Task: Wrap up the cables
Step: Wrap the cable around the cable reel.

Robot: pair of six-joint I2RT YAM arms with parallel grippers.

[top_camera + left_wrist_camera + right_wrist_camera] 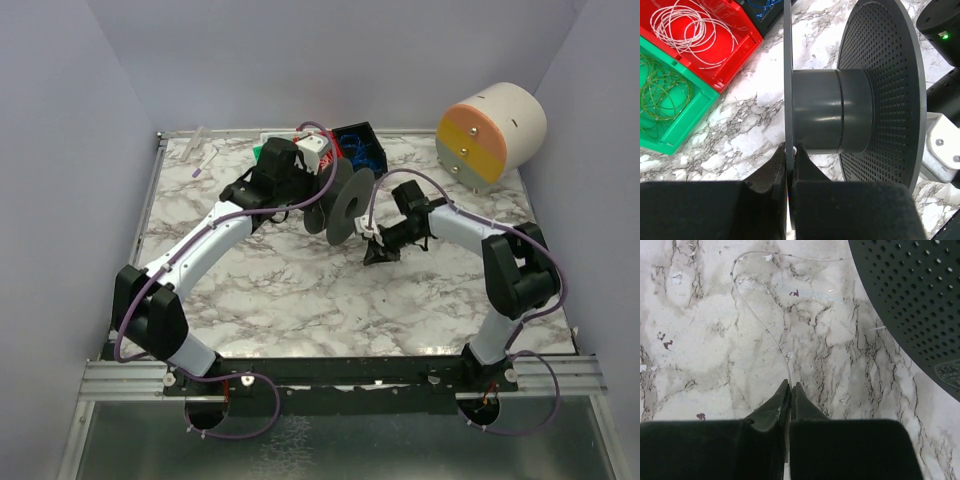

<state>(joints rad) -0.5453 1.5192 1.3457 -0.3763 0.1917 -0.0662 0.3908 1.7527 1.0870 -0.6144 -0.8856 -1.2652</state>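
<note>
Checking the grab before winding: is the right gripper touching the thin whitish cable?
Touching. Right wrist view: the whitish cable runs straight into the shut right gripper, pinched between its tips.

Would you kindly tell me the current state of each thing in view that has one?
left gripper, jaws shut on the spool's flange.
right gripper, jaws shut on the whitish cable.
spool, upright on edge, hub bare.
whitish cable, lying slack, not wound.
white coil, loose in the red bin.
green coil, loose in the green bin.
</note>
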